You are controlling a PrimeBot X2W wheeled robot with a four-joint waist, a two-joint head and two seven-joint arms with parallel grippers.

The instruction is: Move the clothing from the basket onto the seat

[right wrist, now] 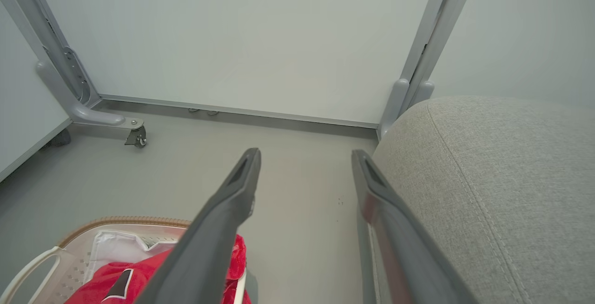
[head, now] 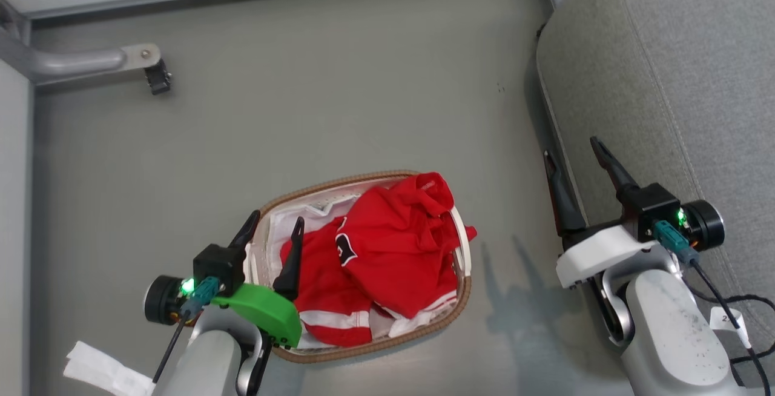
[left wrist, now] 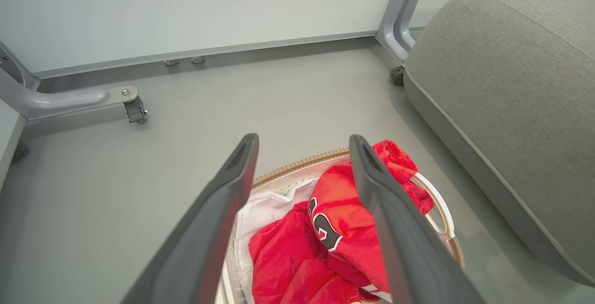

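Just below the left gripper [head: 276,218], whose jaws stand wide and empty, the clothing [head: 387,244] lies heaped in the basket [head: 339,183], far nearer it than the equally wide right gripper [head: 572,148] beside the seat [head: 666,81].

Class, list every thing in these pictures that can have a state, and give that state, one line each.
basket, upright on the floor, filled.
clothing, crumpled in the basket, one fold over its rim.
seat, no clothing on the part shown.
left gripper, open, empty, over the basket's left end.
right gripper, open, empty, by the seat's edge.
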